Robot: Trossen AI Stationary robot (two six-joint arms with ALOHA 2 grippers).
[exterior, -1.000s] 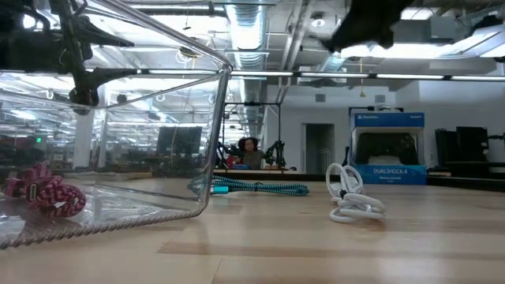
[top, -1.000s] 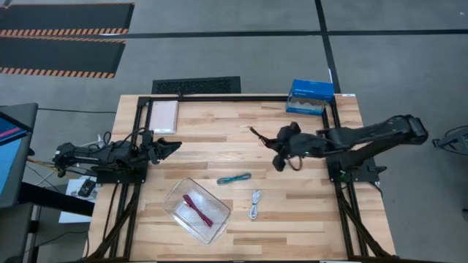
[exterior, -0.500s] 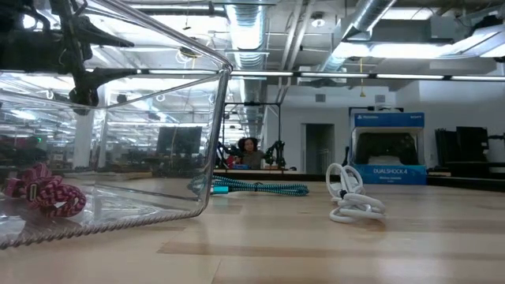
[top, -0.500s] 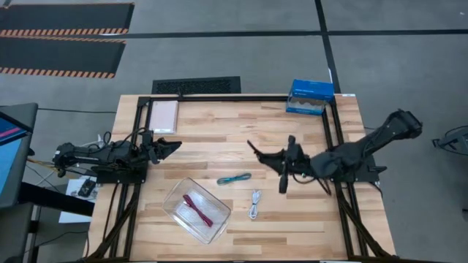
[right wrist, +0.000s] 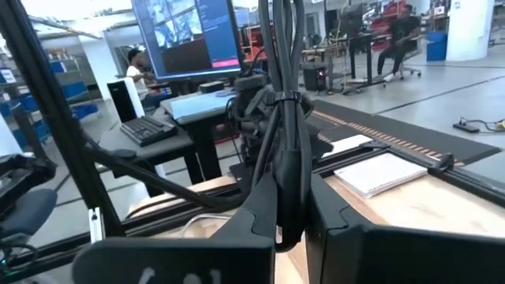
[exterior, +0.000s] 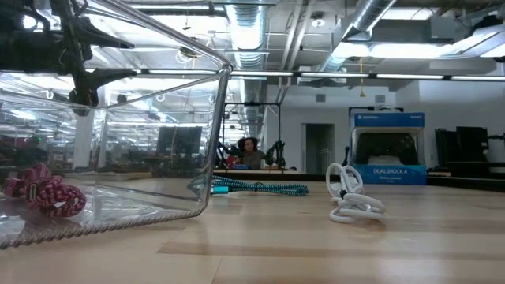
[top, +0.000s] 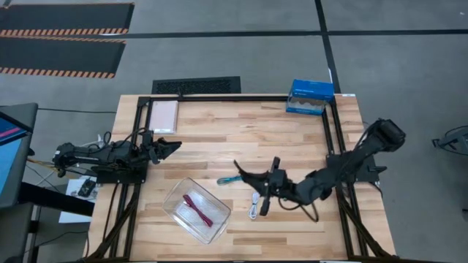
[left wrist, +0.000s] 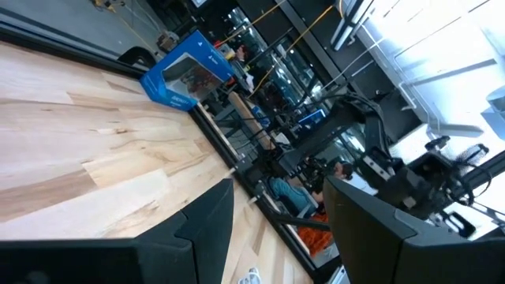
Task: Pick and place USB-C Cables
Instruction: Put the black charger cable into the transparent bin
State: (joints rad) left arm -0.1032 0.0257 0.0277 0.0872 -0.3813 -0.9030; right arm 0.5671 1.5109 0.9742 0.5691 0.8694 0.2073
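The right end effector (top: 252, 191) is out over the middle of the desk (top: 219, 131), above and between the teal cable (top: 235, 178) and the white cable (top: 254, 207). Its fingers are clamped on the dark maroon-black cable (right wrist: 286, 118), which in the right wrist view hangs bundled between the two fingers.

The teal cable lies stretched on the wood near the desk's centre; the white cable lies coiled just beside it, toward the front edge. The magenta-pink cable (top: 197, 209) lies inside the clear tray (top: 180, 193), which sits to the left of those two cables.

The left end effector (top: 167, 147) waits over the desk's left edge with its fingers apart and nothing between them.

A blue box (top: 310, 96) stands at the far right corner, and a white notepad (top: 164, 115) lies at the far left.
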